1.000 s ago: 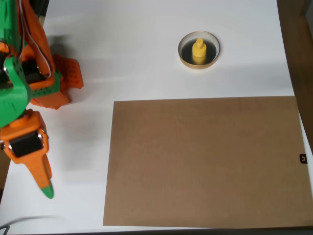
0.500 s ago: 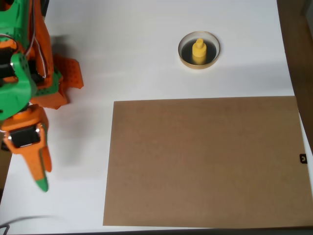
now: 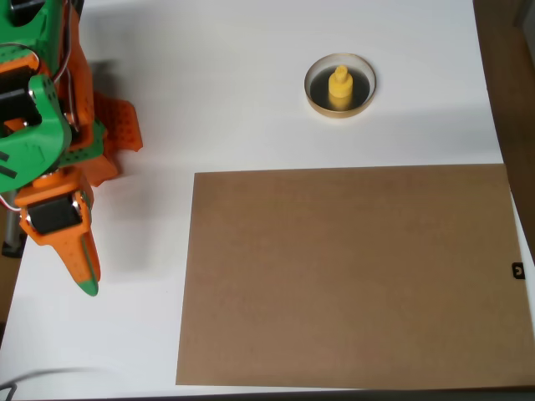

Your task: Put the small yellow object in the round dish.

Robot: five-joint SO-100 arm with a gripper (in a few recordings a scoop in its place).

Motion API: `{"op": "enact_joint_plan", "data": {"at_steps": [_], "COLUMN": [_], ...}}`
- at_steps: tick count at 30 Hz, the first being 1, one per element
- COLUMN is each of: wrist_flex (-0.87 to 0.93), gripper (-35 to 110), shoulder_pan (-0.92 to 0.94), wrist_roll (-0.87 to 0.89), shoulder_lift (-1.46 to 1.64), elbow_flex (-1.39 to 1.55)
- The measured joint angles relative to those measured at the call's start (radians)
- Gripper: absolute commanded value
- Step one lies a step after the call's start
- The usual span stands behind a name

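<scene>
Looking from overhead, the small bright yellow plastic piece (image 3: 338,86) stands upright inside the round tan-rimmed dish w/ dark inside (image 3: 340,85), well apart from my orange-and-green gripper (image 3: 84,280), up and to the right of it. Fingers look clenched together, holding nothing. Compared w/ a second ago, my gripper is pulled back toward the arm base; piece and dish are unchanged.

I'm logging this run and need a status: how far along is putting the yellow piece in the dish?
Done, by the look of it: the yellow piece stands upright inside the round dish at the top of the overhead view. In hand: nothing; the gripper is far off at the left edge, over the white table, and appears shut and empty. Left: nothing for the piece itself; the brown sheet lies bare.
</scene>
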Motion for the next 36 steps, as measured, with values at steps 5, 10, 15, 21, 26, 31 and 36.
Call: {"op": "enact_joint_plan", "data": {"at_steps": [5, 10, 15, 21, 26, 31, 36], "wrist_flex": [-0.002, -0.035, -0.051, -0.051, -0.048, -0.048, -0.094], "gripper": [7, 6, 3, 3, 11, 4, 0], "shoulder_pan": [0.020, 0.083, 0.103, 0.055, 0.048, 0.057, 0.101], "wrist_roll": [-0.005, -0.034, -0.023, 0.046, 0.055, 0.066, 0.048], "shoulder_lift": [0.008, 0.041, 0.041, 0.037, 0.037, 0.038, 0.044], "elbow_flex": [0.017, 0.038, 0.052, 0.052, 0.052, 0.052, 0.057]}}
